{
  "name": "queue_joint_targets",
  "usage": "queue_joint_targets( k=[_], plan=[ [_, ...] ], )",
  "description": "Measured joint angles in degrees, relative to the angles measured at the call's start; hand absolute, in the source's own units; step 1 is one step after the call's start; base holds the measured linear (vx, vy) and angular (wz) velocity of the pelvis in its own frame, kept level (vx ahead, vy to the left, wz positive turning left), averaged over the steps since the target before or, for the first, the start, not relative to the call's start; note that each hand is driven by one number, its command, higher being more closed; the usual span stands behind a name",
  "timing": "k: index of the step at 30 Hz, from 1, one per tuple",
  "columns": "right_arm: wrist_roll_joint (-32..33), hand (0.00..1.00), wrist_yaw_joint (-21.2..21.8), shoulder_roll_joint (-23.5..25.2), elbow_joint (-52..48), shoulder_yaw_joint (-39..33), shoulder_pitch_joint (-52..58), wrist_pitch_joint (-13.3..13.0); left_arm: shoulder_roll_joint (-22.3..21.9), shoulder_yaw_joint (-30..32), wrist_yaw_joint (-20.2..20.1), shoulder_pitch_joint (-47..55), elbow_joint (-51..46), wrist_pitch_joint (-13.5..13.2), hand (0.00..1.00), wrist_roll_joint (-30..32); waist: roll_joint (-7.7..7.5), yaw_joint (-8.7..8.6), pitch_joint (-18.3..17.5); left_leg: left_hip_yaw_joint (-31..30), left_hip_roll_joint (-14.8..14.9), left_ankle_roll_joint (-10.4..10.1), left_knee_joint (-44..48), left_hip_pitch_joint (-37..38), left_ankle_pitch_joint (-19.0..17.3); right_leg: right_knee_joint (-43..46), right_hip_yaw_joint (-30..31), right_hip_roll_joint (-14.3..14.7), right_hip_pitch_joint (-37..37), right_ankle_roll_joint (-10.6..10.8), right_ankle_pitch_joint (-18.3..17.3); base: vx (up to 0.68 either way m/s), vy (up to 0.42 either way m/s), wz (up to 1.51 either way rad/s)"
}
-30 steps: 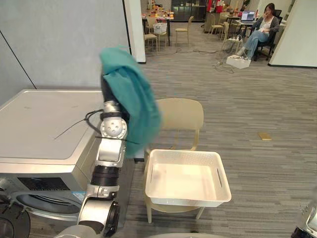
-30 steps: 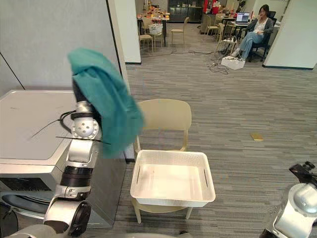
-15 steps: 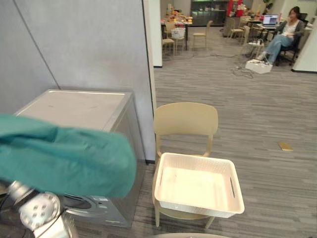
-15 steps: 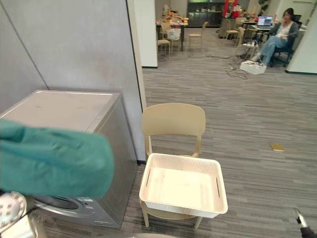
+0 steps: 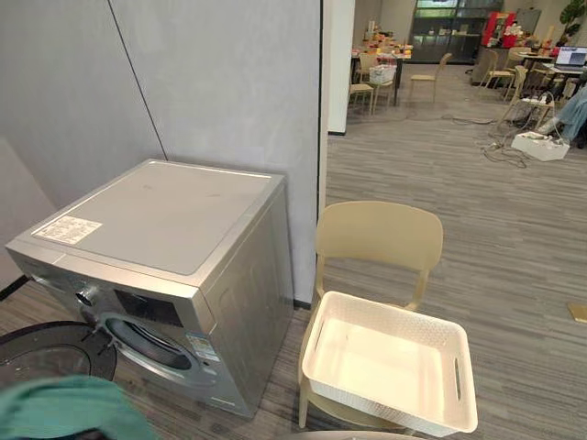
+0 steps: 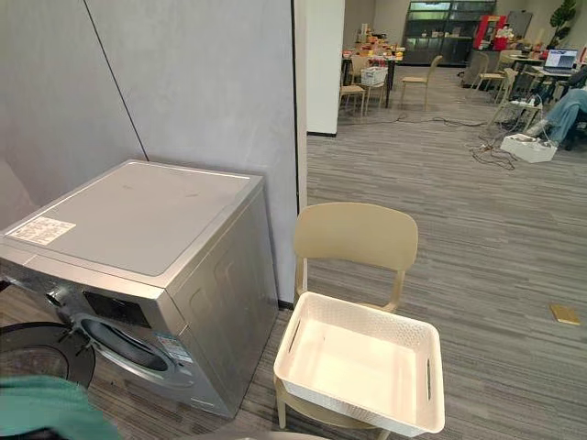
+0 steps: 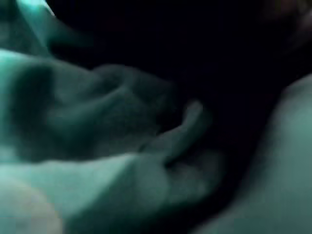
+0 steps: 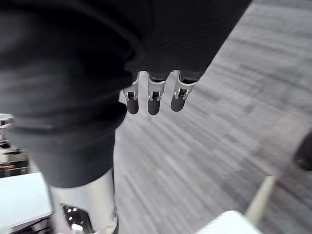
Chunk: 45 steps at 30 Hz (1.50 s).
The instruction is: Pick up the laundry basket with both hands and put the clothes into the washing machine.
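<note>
Head pair looks down, both eyes sharing washing machine [image 5: 165, 229], chair [image 5: 376, 238], basket [image 5: 394, 312]. Left wrist camera sits pressed against teal cloth [image 7: 73, 122]; right wrist camera peers past its fingers [image 8: 152, 100] at floor [image 8: 209, 146].

Washers: we count one washing machine [image 5: 165, 266].
Baskets: we count one laundry basket [image 5: 385, 408].
Cloths: we count one teal cloth [image 5: 69, 408].
Chairs: we count one beige chair [image 5: 378, 236] nearby; the far ones are too small to count.
Hands: we count our right hand [image 8: 153, 95], floor [image 8: 219, 146] past its fingers.
</note>
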Motion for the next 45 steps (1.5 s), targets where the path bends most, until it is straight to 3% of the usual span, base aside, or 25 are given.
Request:
queue_joint_targets(
  k=[3,7,11,15,18,19,20,22,23,27,29,30,31,33,34,37,42,44,45],
  plan=[
    [0.5,0.00,1.1,-1.4,12.4,1.5,-2.9,1.0,-0.2,-2.4,-5.7,-1.9,20.5,2.9,1.00,0.1,-0.59,-0.40,0.2,1.2,0.2,0.1,1.4,0.3,-1.3,1.8,1.3,0.0,-0.6,-0.1,-1.1,-0.01,0.002,-0.17],
    [-1.3,0.00,2.4,-1.6,19.7,-0.6,-5.1,4.2,-0.2,-2.1,-12.4,-1.7,35.4,6.5,1.00,0.5,-0.61,-0.44,0.3,2.6,0.0,0.4,0.9,0.8,-1.6,1.8,2.6,0.1,-1.3,-0.4,-1.3,-0.01,0.007,-0.18],
    [-3.8,0.00,3.2,-1.8,23.4,1.0,-6.5,5.3,-0.2,-2.8,-15.4,-1.5,38.6,7.7,1.00,2.0,-0.52,-0.09,0.5,2.6,0.0,0.2,0.5,1.4,-1.5,1.9,2.6,0.3,-1.0,-0.4,-1.3,0.00,0.001,-0.01],
    [-4.2,0.00,3.4,-3.7,23.8,11.3,-9.3,4.8,0.2,-8.1,-16.0,-2.2,37.6,7.0,1.00,2.6,-0.64,-0.15,3.1,-0.1,0.1,0.0,2.0,0.8,-1.3,6.0,0.8,-0.4,-0.8,-0.3,-3.5,0.00,-0.024,0.29],
    [-5.7,0.00,3.3,-6.3,23.8,19.2,-11.7,4.5,1.0,-9.3,-15.8,-5.7,37.2,6.4,1.00,2.6,-1.33,-0.14,6.2,-6.9,0.4,-0.1,7.6,-6.2,-1.4,11.2,-4.9,-1.8,-2.7,-1.0,-6.6,-0.10,-0.117,1.17],
    [-6.2,0.00,3.1,-7.8,23.8,21.9,-13.8,4.2,1.3,-10.9,-15.5,-7.6,36.9,6.5,1.00,2.7,-0.41,0.39,7.8,-11.2,0.7,-0.8,8.6,-10.2,-0.3,13.7,-8.9,-2.2,-4.3,-1.9,-7.9,-0.14,-0.142,1.38],
    [-6.4,0.00,3.1,-8.4,23.9,22.3,-14.6,4.2,1.5,-11.8,-15.3,-8.2,36.6,6.5,1.00,2.9,-0.74,0.72,8.8,-12.7,0.7,-1.0,8.3,-11.0,0.5,14.6,-10.2,-2.4,-4.6,-2.1,-8.6,-0.15,-0.154,1.28],
    [-7.6,0.00,2.9,-9.4,23.9,23.0,-16.5,4.1,1.6,-12.8,-14.3,-9.3,36.1,6.6,1.00,4.1,-0.42,1.43,10.3,-15.8,0.3,0.4,5.6,-13.9,4.4,18.2,-14.9,-4.0,-7.0,-3.3,-10.4,-0.14,-0.176,1.19],
    [-8.5,0.00,2.5,-9.8,24.0,23.0,-17.6,4.5,2.1,-13.2,-14.0,-9.2,36.1,6.7,1.00,4.8,-0.65,1.29,10.6,-14.0,1.0,2.8,3.7,-15.0,5.9,18.4,-17.9,-5.3,-7.9,-3.9,-10.5,-0.08,-0.140,1.19],
    [-9.2,0.00,2.0,-10.0,24.0,22.9,-19.0,4.9,2.4,-13.8,-13.3,-9.3,35.9,6.8,1.00,5.2,-0.67,1.12,10.8,-0.1,6.0,5.0,17.8,-17.1,2.8,18.0,-24.8,-8.4,-5.8,-4.1,-9.8,0.00,-0.034,1.08],
    [-9.7,0.00,2.0,-9.3,24.4,21.1,-20.7,5.2,2.5,-13.8,-13.3,-10.2,35.6,7.1,1.00,5.4,-0.61,1.36,10.7,7.2,9.3,5.8,18.9,-16.3,0.2,14.7,-29.4,-9.0,-3.5,-2.9,-6.8,-0.04,0.175,0.94],
    [-9.7,0.00,2.0,-9.1,24.3,20.8,-21.0,5.3,2.5,-13.9,-13.3,-10.4,35.7,7.2,1.00,5.4,-0.60,1.33,10.7,7.9,9.6,5.5,18.9,-16.3,-0.1,14.2,-29.9,-9.0,-3.2,-2.8,-6.3,-0.02,0.306,0.79],
    [-9.8,0.00,2.1,-7.8,24.4,18.3,-22.1,5.8,2.5,-13.9,-13.4,-11.2,35.7,7.5,1.00,5.8,-0.21,1.72,10.3,10.8,9.6,2.4,18.3,-16.5,-0.9,11.0,-31.9,-9.1,-1.4,-1.3,-3.6,-0.04,0.294,0.48],
    [-9.7,0.00,2.5,-5.7,25.0,16.6,-22.7,6.2,3.5,-14.1,-13.4,-10.8,35.6,7.7,1.00,5.8,-1.93,1.88,9.3,10.5,6.8,1.8,16.1,-16.5,-0.3,6.7,-32.1,-9.2,-0.9,-1.0,-1.2,-0.05,0.314,0.40],
    [-9.5,0.00,2.6,-4.6,25.4,16.4,-22.4,6.3,5.2,-16.3,-13.5,-10.5,35.7,7.8,1.00,5.8,-3.72,1.26,7.9,9.3,3.5,2.3,13.3,-16.6,0.5,2.9,-32.2,-10.0,0.2,-2.3,1.0,0.00,0.224,0.35],
    [-9.4,0.00,2.4,-4.2,25.4,16.4,-21.4,7.0,6.3,-21.6,-14.2,-11.1,35.7,7.7,1.00,6.5,-4.13,1.58,7.3,8.4,0.7,3.2,12.4,-16.7,0.4,-1.0,-32.1,-10.8,2.4,-3.4,5.3,0.01,0.246,0.39],
    [-8.3,0.00,2.5,-5.0,25.4,16.9,-23.1,7.3,6.7,-25.7,-14.8,-11.5,35.7,7.3,1.00,5.6,-4.02,2.00,6.6,7.9,-1.5,5.4,16.4,-20.3,-2.5,-0.3,-32.8,-14.2,1.3,-3.2,6.0,-0.04,0.128,0.12],
    [-8.3,0.00,2.5,-6.2,25.6,16.7,-22.8,7.3,6.3,-27.6,-15.7,-11.9,35.9,7.1,1.00,5.3,-2.71,1.70,6.6,5.6,-3.5,6.3,16.6,-21.7,-3.0,4.1,-33.3,-16.4,1.2,-6.1,7.5,0.01,0.133,0.85],
    [-8.3,0.00,2.6,-7.3,25.5,16.6,-22.5,7.5,6.0,-28.3,-15.9,-11.7,36.8,7.1,1.00,5.2,-1.96,1.48,6.4,4.0,-4.2,6.3,16.1,-21.4,-3.0,7.0,-30.2,-16.7,0.7,-10.1,9.7,0.10,0.224,1.13]
  ],
)
